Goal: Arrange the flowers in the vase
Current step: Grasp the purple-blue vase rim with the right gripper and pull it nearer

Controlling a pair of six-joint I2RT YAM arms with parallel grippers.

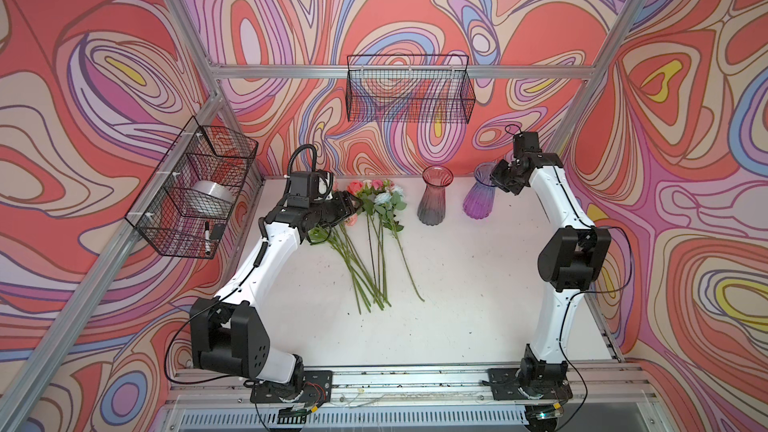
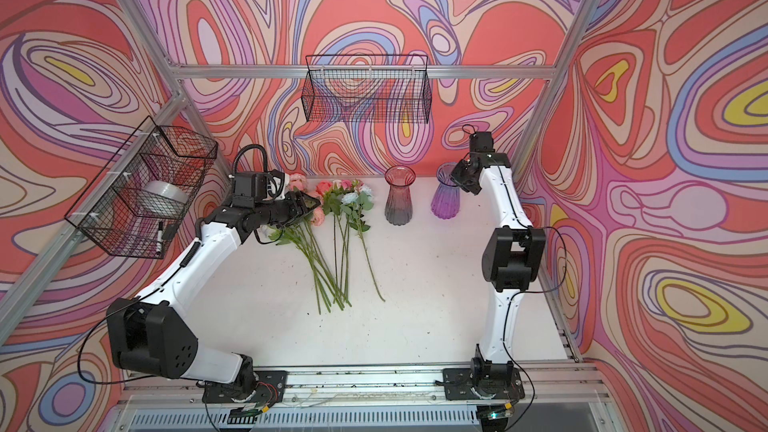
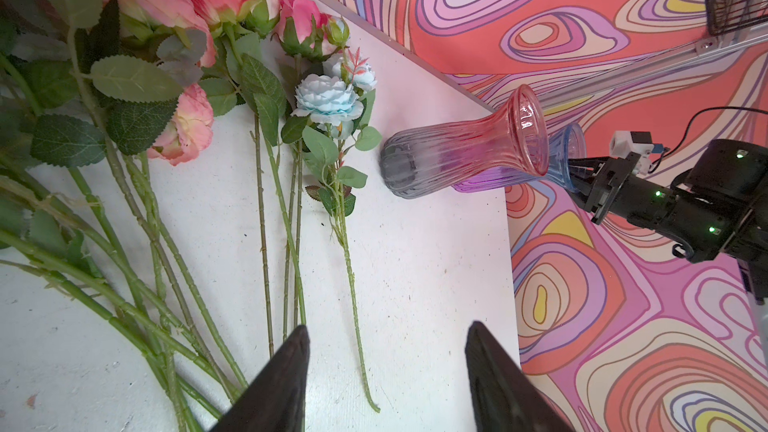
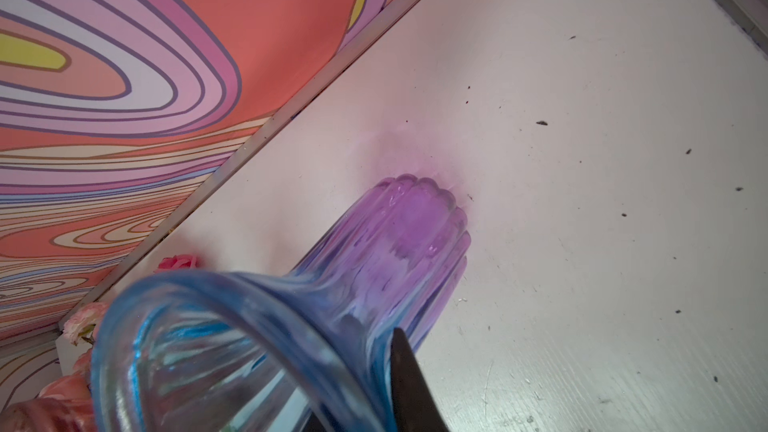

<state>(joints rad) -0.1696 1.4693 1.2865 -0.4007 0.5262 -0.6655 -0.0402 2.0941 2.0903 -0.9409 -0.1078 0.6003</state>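
Observation:
The flowers (image 1: 376,201) (image 2: 345,201) lie in a loose bunch on the white table at the back left, pink and pale blue blooms toward the back wall and green stems fanning toward the front. My left gripper (image 1: 351,206) (image 2: 313,203) (image 3: 388,326) hovers open over the stems of the flowers (image 3: 324,97), holding nothing. A blue-purple vase (image 1: 480,199) (image 2: 444,201) (image 4: 407,243) stands at the back right. My right gripper (image 1: 494,179) (image 2: 456,178) (image 4: 361,367) pinches its flared blue rim (image 3: 571,147), one finger outside the glass and one inside.
A pink-grey vase (image 1: 434,201) (image 2: 399,201) (image 3: 457,155) stands upright between the flowers and the blue-purple vase. A wire basket (image 1: 195,184) holding a tape roll and a marker hangs on the left wall. Another wire basket (image 1: 409,89) hangs on the back wall.

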